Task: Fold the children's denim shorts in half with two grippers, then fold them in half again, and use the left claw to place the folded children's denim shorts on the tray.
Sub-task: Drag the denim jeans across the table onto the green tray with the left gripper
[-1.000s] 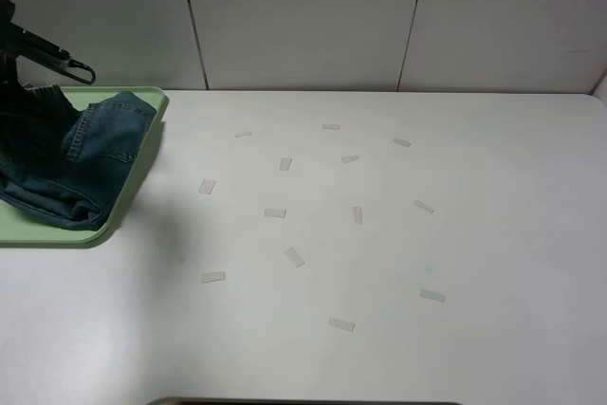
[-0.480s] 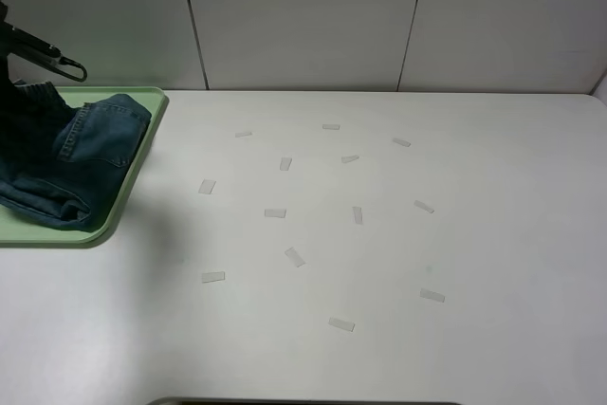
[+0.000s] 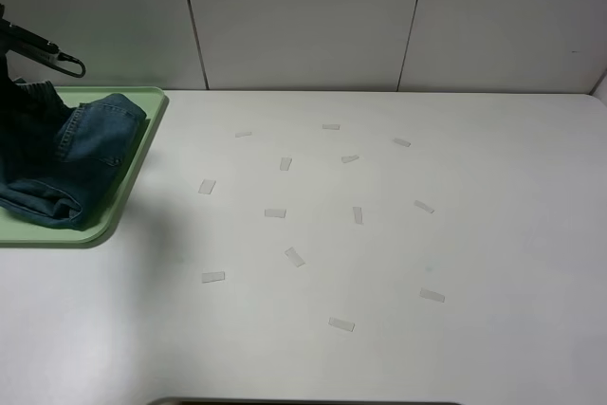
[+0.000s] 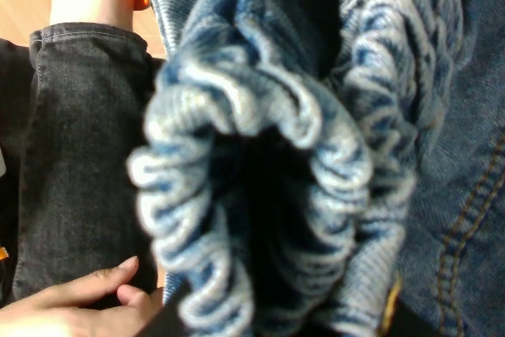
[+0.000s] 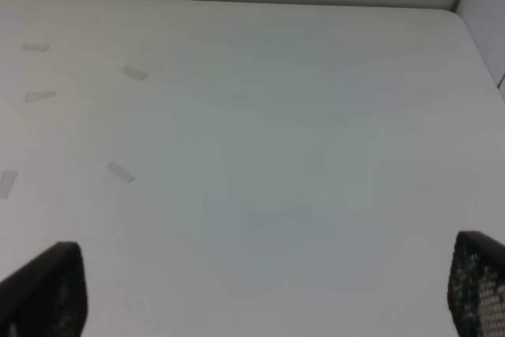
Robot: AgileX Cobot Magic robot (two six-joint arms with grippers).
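Observation:
The folded blue denim shorts [image 3: 76,158] lie bunched on the pale green tray [image 3: 150,101] at the table's far left. My left arm [image 3: 28,45] hangs over the tray's back left, and its gripper is hidden behind the shorts at the picture's edge. In the left wrist view the gathered denim [image 4: 260,155] fills the frame, pinched at my left gripper [image 4: 276,321]. My right gripper [image 5: 260,290] is open and empty above bare table, its fingertips [image 5: 43,290] wide apart. It is out of the exterior view.
Several small pale tape marks [image 3: 275,212] are scattered over the middle of the white table [image 3: 474,234]. A person's hand [image 4: 71,305] and dark trouser leg [image 4: 79,140] show beyond the tray in the left wrist view. A wall runs behind the table.
The shorts have shifted a little to the left and settled lower on the tray, with my left arm moving left. The right side has not changed.

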